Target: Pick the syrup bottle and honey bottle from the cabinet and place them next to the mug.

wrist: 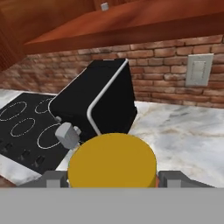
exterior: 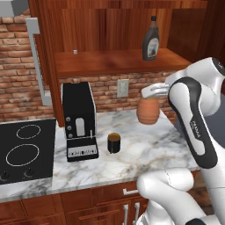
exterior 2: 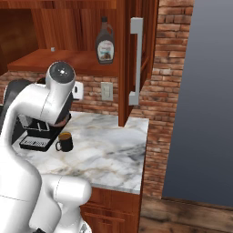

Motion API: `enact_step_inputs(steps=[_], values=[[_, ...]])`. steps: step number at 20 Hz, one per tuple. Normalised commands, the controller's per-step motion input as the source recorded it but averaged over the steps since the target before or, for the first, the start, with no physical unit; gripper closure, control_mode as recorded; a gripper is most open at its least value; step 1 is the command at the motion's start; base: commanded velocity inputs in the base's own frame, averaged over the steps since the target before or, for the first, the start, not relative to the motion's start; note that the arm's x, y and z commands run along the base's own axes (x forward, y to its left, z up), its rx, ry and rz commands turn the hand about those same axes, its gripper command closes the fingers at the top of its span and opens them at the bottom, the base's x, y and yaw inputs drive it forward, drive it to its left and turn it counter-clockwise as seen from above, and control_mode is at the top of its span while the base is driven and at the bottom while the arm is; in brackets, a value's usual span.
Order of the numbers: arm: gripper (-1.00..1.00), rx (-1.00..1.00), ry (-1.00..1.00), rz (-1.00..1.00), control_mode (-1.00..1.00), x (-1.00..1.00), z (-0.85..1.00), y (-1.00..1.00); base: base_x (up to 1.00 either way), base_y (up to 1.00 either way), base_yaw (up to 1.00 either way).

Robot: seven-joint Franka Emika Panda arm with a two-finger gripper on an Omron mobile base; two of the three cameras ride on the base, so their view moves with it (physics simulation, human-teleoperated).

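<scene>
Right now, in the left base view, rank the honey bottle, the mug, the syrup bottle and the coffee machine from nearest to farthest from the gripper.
1. honey bottle: directly under the gripper, between its fingers.
2. mug: on the counter, lower left.
3. syrup bottle: up on the cabinet shelf; too close to call against the mug.
4. coffee machine: farthest, to the left.

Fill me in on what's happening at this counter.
The robot's claw grips the honey bottle by its yellow-capped top, in the air over the front of the marble counter, right of the mug. The bottle does not rest on the counter. The syrup bottle still stands on the cabinet shelf.
</scene>
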Motion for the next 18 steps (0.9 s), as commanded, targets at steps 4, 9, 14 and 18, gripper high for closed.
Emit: enact_step_inputs(steps=[4, 9, 14, 18], values=[[1.00, -0.01, 0.01, 0.00, -1.00, 0.35, -0.36, -0.09, 0.00, 0.00, 0.00], [1.00, 0.00, 0.00, 0.00, -1.00, 0.27, -0.35, -0.02, 0.00, 0.00, 0.00], [1.00, 0.00, 0.00, 0.00, -1.00, 0.17, -0.47, -0.07, 0.00, 0.00, 0.00], [1.00, 0.00, 0.00, 0.02, -1.00, 0.03, -0.50, -0.17, 0.00, 0.00, 0.00]])
